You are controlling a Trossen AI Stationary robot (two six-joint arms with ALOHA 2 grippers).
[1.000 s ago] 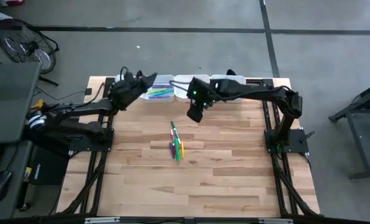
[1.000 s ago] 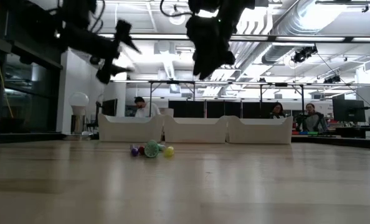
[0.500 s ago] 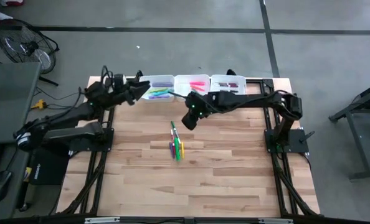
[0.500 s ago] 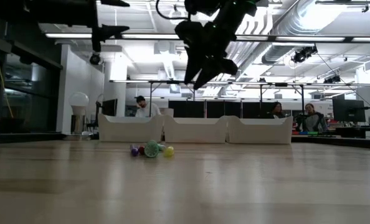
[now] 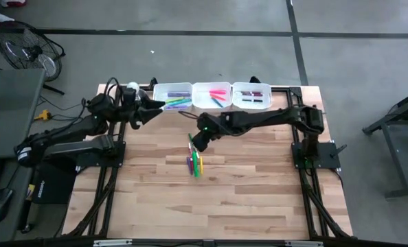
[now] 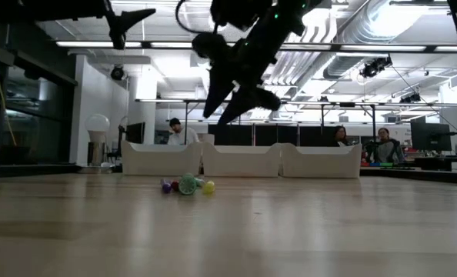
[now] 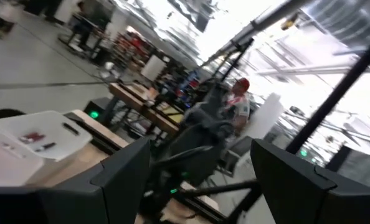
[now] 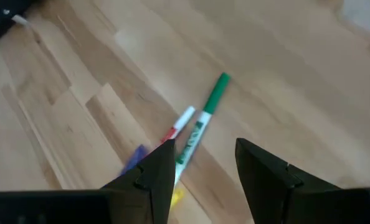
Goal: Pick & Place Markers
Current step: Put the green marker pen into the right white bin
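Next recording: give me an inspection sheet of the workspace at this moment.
Surface: wooden table, mostly bare.
Job's things: loose markers bunched mid-table; more markers lie in three white trays at the far edge.
Clutter: a lamp-like object with a white globe, left of the trays.
Grippers: right gripper open, empty, above the green marker; left gripper open, empty, beside the trays.
Cables: one loops at the left arm.
Surroundings: people at desks behind the table.

Right dark two-finger gripper [image 5: 198, 139] lowered and shifted leftward from beside the white plastic trays [image 5: 211, 95], now poised above the cluster of coloured markers [image 5: 194, 159] on the wooden table. Left dark two-finger gripper [image 5: 154, 108] withdrawn from over the leftmost tray toward the table's left edge, fingers parted.
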